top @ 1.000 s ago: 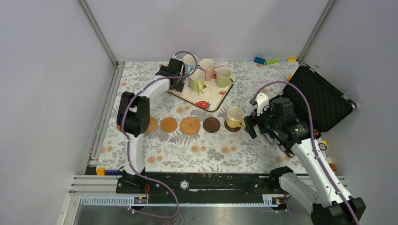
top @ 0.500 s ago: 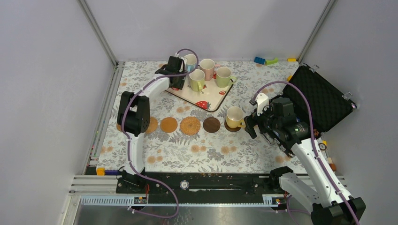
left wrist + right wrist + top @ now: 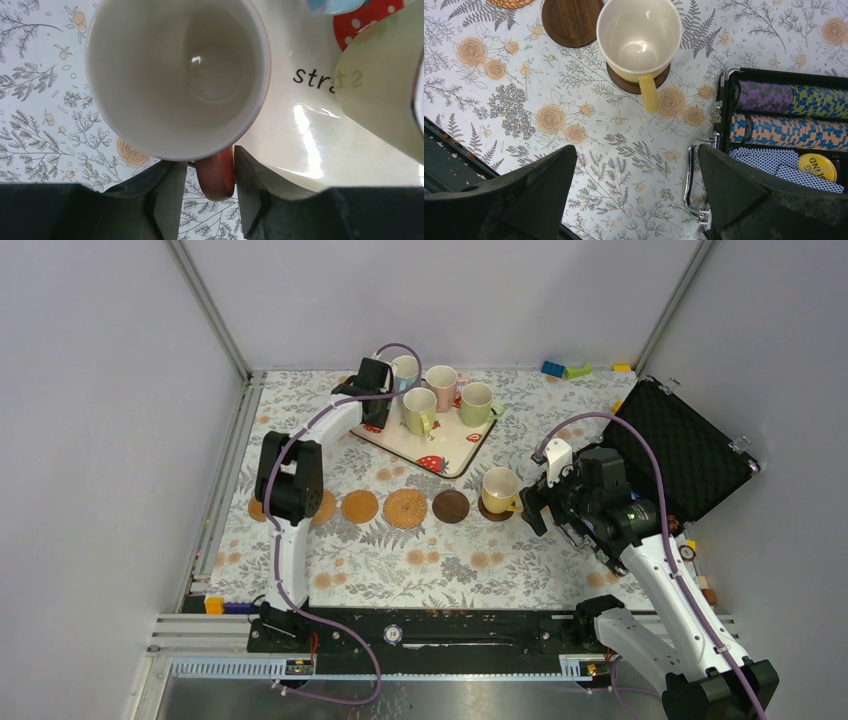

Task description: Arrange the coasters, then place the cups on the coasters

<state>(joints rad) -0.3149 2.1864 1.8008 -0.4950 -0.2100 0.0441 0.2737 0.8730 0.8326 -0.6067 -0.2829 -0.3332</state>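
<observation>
In the left wrist view a pink cup with a white inside stands at the edge of the strawberry tray. My left gripper is closing on its reddish handle. In the top view that wrist hides the cup. Light blue, pink and two green cups stand on the tray. A yellow cup sits on a dark brown coaster. Dark, woven and tan coasters lie in a row. My right gripper hangs open, empty, just right of the yellow cup.
An open black case with rolls of poker chips lies at the right, its chrome latch close to my right finger. Small toy bricks lie at the back wall. Grey walls close in the cloth on three sides.
My left jaws are closing from wide open around the pink cup's handle, and the wrist has shifted slightly toward the back. The right arm and the yellow cup have not moved.
</observation>
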